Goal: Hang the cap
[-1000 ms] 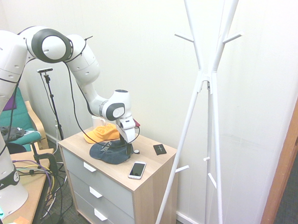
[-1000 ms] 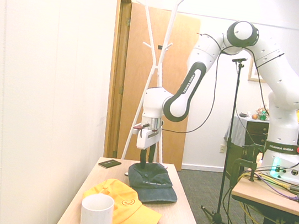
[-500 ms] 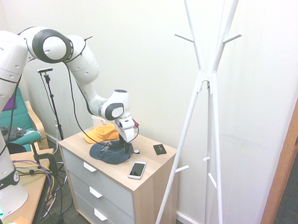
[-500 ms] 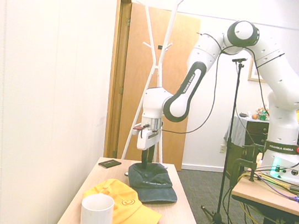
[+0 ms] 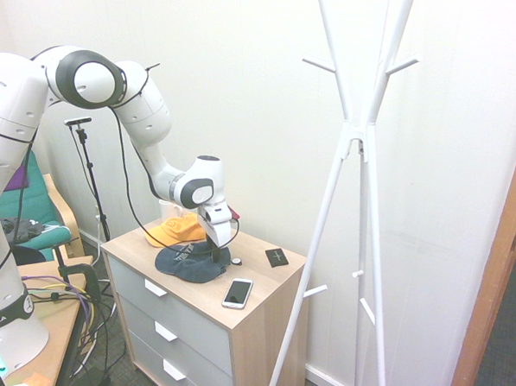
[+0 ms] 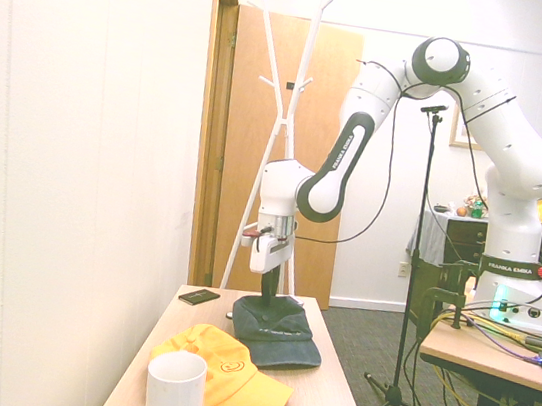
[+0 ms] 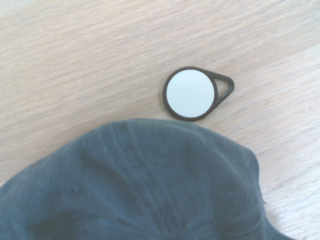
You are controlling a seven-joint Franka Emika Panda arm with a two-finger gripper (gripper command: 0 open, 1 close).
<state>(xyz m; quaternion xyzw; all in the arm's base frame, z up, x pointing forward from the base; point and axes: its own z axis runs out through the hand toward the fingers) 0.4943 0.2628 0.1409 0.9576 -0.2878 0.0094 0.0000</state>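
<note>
One tool (image 6: pixel 266 300) atop navy cap (image 6: pixel 278 333)

Two caps, navy cap (image 6: pixel 276 333) and orange cap (image 6: pixel 223 388); one mug (image 6: pixel 174 391), phone (image 5: pixel 237 292), round tag (image 7: pixel 191 93).

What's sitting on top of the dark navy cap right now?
Only the robot's hand, pressing down into the crown of the dark navy fabric cap. Nothing else lies on it. Whatever is beneath the cap is covered.

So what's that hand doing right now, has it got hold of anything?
Hand: down on the crown of the dark blue cap, fingers narrowed around a pinch of fabric; a firm hold can't be confirmed.
</note>
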